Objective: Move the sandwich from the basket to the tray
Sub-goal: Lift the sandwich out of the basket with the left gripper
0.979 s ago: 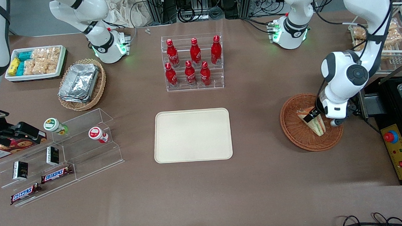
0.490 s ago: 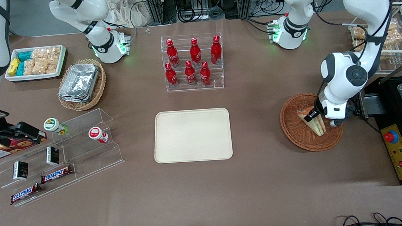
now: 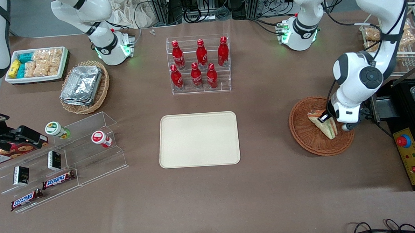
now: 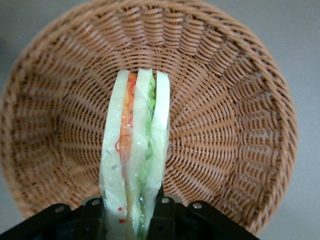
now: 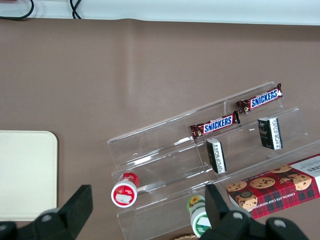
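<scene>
The sandwich (image 3: 322, 123), a clear-wrapped wedge of pale bread with green and red-orange layers, stands on edge in the round reddish-brown wicker basket (image 3: 304, 138) toward the working arm's end of the table. My left gripper (image 3: 328, 120) is shut on the sandwich's wide end. In the left wrist view the sandwich (image 4: 135, 150) sits between the black fingers (image 4: 170, 217), with the basket's weave (image 4: 225, 125) below it. The cream-beige tray (image 3: 198, 139) lies at the table's middle with nothing on it; its corner shows in the right wrist view (image 5: 25, 175).
A clear rack of red bottles (image 3: 199, 64) stands farther from the front camera than the tray. A black unit with a red button (image 3: 403, 141) lies beside the basket. Toward the parked arm's end are clear snack shelves (image 3: 59, 161), a tan basket of foil containers (image 3: 84, 86) and a white snack tray (image 3: 37, 64).
The left gripper has closed on the sandwich in the basket.
</scene>
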Tool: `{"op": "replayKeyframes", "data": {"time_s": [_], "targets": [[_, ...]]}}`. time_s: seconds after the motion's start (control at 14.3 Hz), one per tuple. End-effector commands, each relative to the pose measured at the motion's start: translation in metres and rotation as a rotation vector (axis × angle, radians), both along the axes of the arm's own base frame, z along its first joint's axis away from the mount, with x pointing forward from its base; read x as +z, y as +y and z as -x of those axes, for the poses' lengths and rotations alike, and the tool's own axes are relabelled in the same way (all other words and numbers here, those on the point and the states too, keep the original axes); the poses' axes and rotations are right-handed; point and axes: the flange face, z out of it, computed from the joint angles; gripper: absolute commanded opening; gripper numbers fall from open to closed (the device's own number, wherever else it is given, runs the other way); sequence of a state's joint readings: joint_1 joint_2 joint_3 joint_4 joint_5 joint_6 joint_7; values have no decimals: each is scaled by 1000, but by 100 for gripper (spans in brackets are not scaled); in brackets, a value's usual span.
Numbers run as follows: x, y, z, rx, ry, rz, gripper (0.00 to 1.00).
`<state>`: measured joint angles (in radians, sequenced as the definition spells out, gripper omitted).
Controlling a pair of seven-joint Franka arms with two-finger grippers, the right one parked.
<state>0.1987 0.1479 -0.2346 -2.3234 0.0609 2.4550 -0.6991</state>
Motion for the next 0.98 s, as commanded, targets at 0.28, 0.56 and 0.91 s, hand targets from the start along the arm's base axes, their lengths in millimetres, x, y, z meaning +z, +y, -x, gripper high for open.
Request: {"op": "replayKeyframes", "data": {"time_s": [0.28,0.56,0.91], "targets": [[182,-3,-66,-258,89,-27,0],[265,-58,-78,-446,8,-18,1],[255,-183,-60,-513,8,27,0]]}}
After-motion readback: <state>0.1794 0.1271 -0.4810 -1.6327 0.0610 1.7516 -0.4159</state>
